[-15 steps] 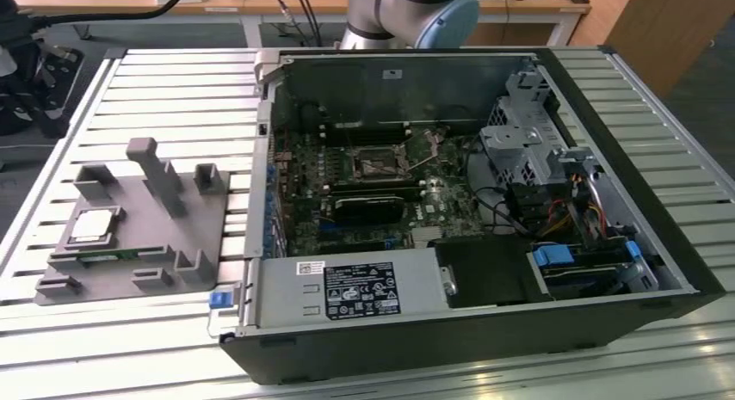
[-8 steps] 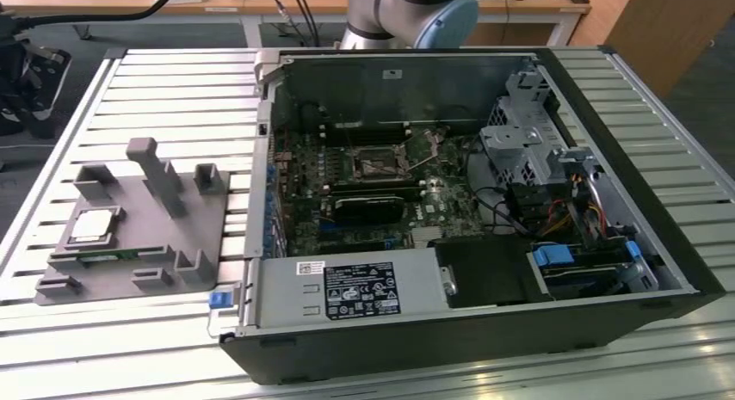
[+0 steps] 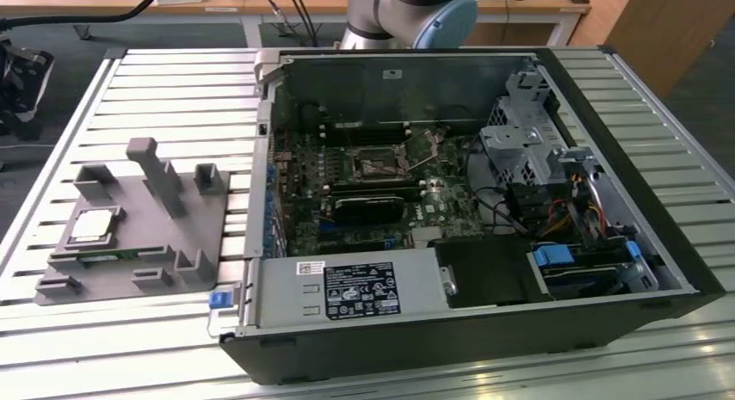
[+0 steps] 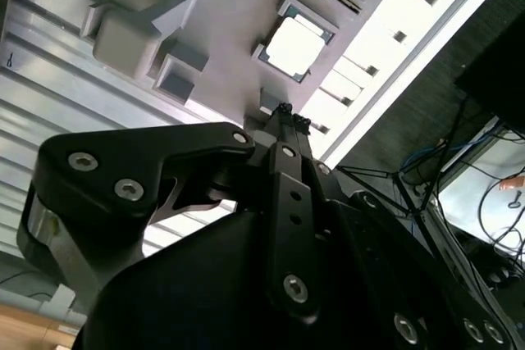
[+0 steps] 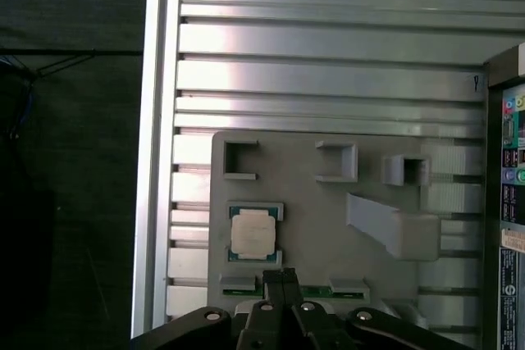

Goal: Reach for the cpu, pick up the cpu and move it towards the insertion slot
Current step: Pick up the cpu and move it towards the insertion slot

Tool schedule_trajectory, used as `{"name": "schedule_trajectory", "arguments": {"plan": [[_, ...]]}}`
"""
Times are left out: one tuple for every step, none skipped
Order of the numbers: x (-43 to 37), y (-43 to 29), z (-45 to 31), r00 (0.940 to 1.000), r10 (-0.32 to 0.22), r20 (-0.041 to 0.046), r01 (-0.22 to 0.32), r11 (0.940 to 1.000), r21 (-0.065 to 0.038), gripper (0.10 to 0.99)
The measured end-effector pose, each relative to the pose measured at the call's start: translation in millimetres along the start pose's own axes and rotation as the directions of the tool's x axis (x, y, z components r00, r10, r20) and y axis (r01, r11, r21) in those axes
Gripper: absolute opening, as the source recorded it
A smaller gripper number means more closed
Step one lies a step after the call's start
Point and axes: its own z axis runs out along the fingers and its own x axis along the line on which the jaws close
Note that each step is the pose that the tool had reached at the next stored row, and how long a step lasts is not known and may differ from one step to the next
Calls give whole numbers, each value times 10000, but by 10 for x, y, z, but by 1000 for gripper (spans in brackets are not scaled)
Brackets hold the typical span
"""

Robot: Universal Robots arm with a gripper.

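A: Where does the cpu (image 3: 95, 225) sit?

B: Flat in a pocket of the grey holder (image 3: 144, 234), lower left of the exterior view, on the slatted bench (image 3: 172, 90). Not yet lifted. The insertion slot (image 3: 377, 166) is inside the open case (image 3: 460, 344), mid-frame, well apart from the chip.

A: And the fingers (image 5: 273, 284)?

B: In the first wrist view they are pressed together, narrow, holding nothing. They hang over the holder, near the cpu but not touching it.

A: How will it handle?

B: My judgement: light, thin and stiff. The metal lid looks slick, so a press on top would skate. The underside is probably delicate, so keep it level. Take it by two opposite green rims with a light squeeze. The pocket's corner tabs crowd the chip, and the gaps between them look like the way in. As they stand, the fingers are too narrow to span it.
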Motion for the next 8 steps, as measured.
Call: {"name": "schedule_trajectory", "arguments": {"plan": [[1, 0, 1, 10000, -1, -2, 1, 10000, 9, 106], [2, 0, 4, 10000, -1, -1, 1, 10000, 22, 106], [4, 0, 7, 10000, -1, -1, 1, 10000, 38, 114], [5, -1, 14, 10000, -2, 0, 2, 10000, 44, 169], [6, -2, 21, 10000, -2, 0, 2, 10000, 46, 169], [6, -2, 30, 10000, -3, -1, 3, 10000, 53, 231], [6, -3, 40, 10000, -3, -2, 3, 10000, 60, 294], [6, -3, 52, 10000, -3, -1, 3, 10000, 65, 294]]}}
